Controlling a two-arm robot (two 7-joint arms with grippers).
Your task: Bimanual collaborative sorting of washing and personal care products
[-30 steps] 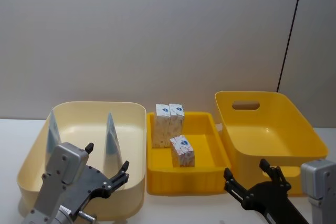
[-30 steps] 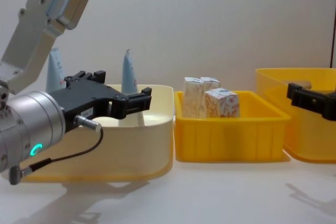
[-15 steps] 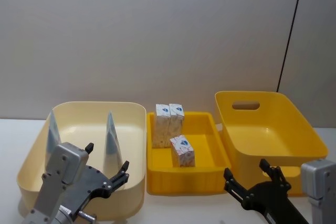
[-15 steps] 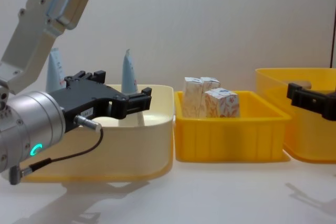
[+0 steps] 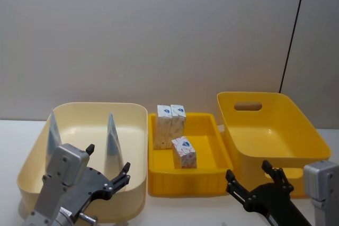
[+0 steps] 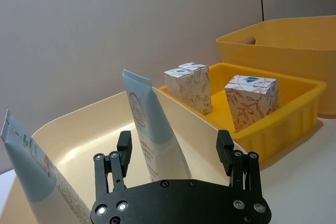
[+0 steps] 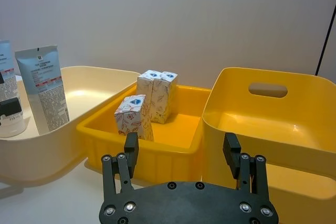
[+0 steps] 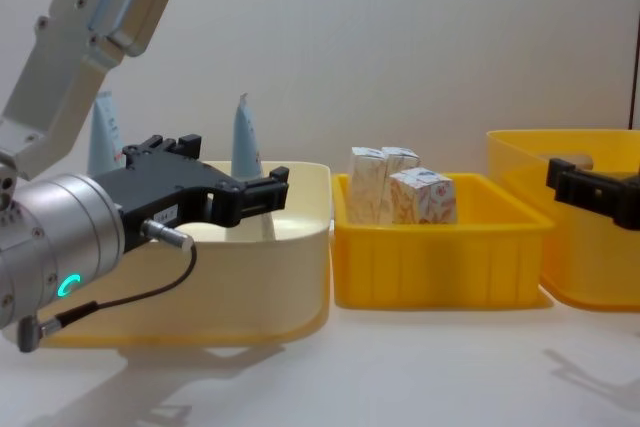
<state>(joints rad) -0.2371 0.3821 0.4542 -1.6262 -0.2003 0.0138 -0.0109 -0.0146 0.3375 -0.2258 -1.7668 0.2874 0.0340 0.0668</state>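
Tubes (image 5: 112,137), seemingly upright, in cream tub (image 5: 85,113)

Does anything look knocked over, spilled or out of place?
Nothing stands out. Both tubes stand upright in the cream tub, three cartons stand upright in the yellow tray, and the left tool and right tool are open.

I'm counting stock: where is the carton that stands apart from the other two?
In the head view, the lone carton stands in the middle yellow tray, just nearer the robot than the paired cartons.
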